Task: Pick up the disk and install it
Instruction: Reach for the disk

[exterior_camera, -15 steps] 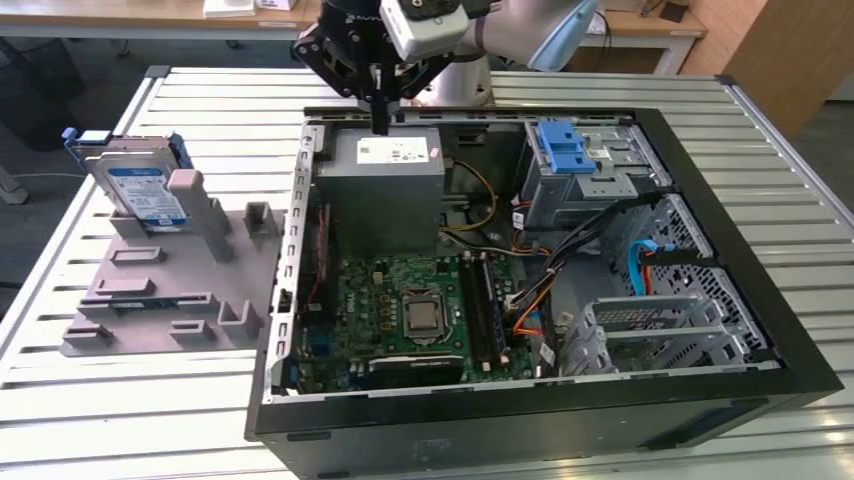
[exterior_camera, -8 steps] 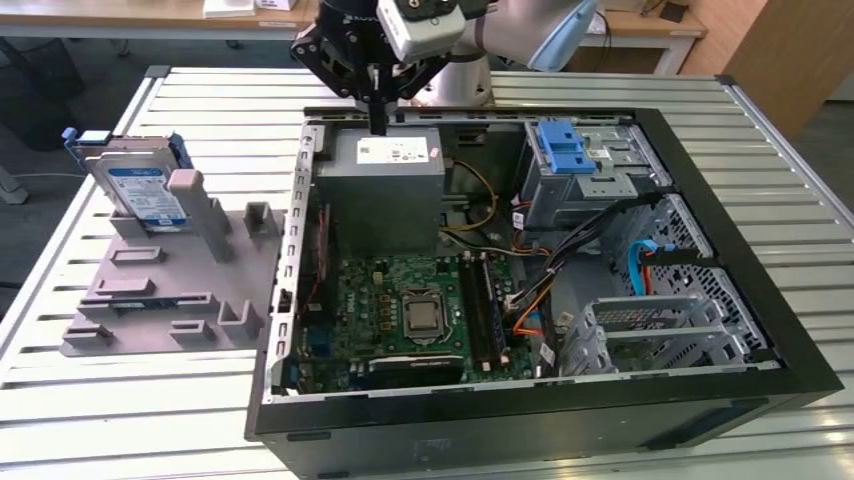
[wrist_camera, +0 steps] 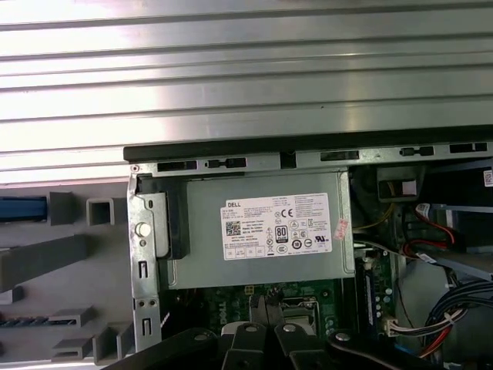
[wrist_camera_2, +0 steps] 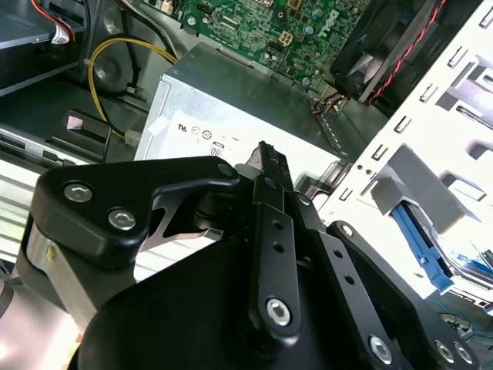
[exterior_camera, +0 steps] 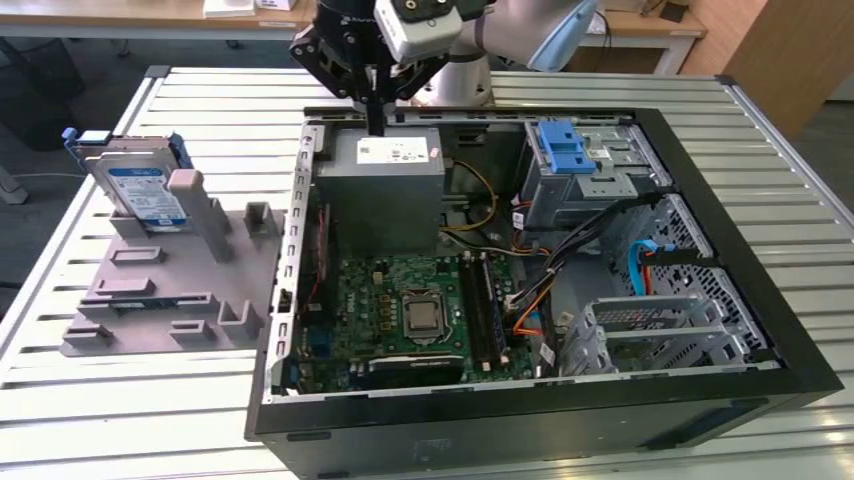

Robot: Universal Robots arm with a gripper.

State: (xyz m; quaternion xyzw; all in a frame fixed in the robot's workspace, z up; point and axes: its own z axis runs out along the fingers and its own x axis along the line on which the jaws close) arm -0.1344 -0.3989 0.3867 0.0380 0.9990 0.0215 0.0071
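Note:
The disk (exterior_camera: 140, 190), silver with a white-and-blue label and a blue bracket, stands upright in a grey holder (exterior_camera: 174, 290) on the table, at the exterior view's left of the open computer case. My gripper (exterior_camera: 376, 126) hangs over the case's far wall, just above the grey power-supply box (exterior_camera: 387, 190), well apart from the disk. Its black fingers are pressed together with nothing between them, as both wrist views show: gripper (wrist_camera_2: 266, 150), gripper (wrist_camera: 267, 299). A blue strip of the disk's bracket (wrist_camera: 19, 208) shows in the first wrist view.
The black case (exterior_camera: 747, 250) lies open, with a green motherboard (exterior_camera: 414, 310), cables, and a grey drive cage with a blue latch (exterior_camera: 577, 150) at the exterior view's right. The slatted metal table (exterior_camera: 134, 400) surrounds it. Desks stand behind.

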